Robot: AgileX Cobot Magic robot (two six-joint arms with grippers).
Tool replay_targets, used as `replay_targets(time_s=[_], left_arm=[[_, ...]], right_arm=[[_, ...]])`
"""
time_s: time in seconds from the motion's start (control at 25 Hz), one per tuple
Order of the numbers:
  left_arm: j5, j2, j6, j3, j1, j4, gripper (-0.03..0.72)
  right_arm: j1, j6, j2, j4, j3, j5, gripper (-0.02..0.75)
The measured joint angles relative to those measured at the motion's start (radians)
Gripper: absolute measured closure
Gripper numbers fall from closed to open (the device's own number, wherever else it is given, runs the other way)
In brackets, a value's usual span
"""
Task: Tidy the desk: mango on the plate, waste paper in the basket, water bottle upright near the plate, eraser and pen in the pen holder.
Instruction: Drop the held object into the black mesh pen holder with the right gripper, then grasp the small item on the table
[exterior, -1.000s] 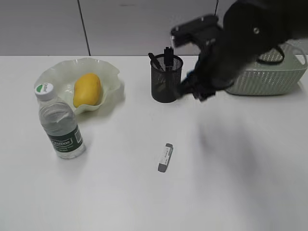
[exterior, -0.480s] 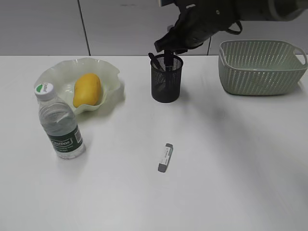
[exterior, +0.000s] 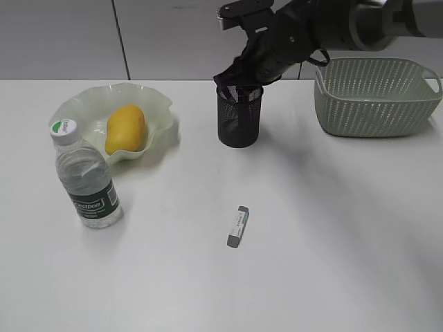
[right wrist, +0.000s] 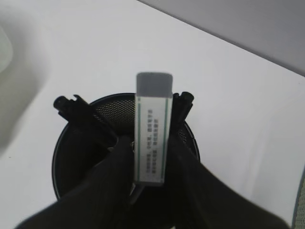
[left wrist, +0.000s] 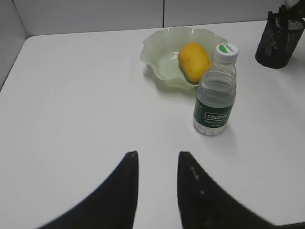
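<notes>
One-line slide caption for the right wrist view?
Right gripper holds an eraser upright over the black mesh pen holder.

You can see the right fingers from the exterior view: they show dark against the mouth of the black wire-mesh pen holder (exterior: 239, 116). In the right wrist view, the lower end of the white-and-grey eraser (right wrist: 152, 129) sits hidden between the fingers (right wrist: 114, 167). The left wrist view crops that holder (left wrist: 281, 40) at the right edge.
</notes>
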Motion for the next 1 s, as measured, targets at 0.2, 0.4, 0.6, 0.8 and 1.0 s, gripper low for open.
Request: replay_targets(time_s=[0.2, 0.4, 0.6, 0.8, 1.0], left_arm=[[0.0, 0.0, 0.0, 0.0, 0.0, 0.0, 0.473], [0.0, 0.0, 0.0, 0.0, 0.0, 0.0, 0.473], [0.0, 0.0, 0.0, 0.0, 0.0, 0.0, 0.473], [0.0, 0.0, 0.0, 0.0, 0.0, 0.0, 0.473], [0.0, 0.0, 0.0, 0.0, 0.0, 0.0, 0.473]], right_arm=[[0.0, -0.006, 0.001, 0.004, -0.001, 0.005, 0.3], [0.0, -0.033, -0.018, 0.003, -0.002, 0.12, 0.186], [0.0, -0.074, -0.178, 0.006, -0.001, 0.377, 0.21], [0.0, -0.12, -0.418, 0.044, 0.195, 0.511, 0.264], [0.0, -0.124, -0.769, 0.141, 0.588, 0.575, 0.274]])
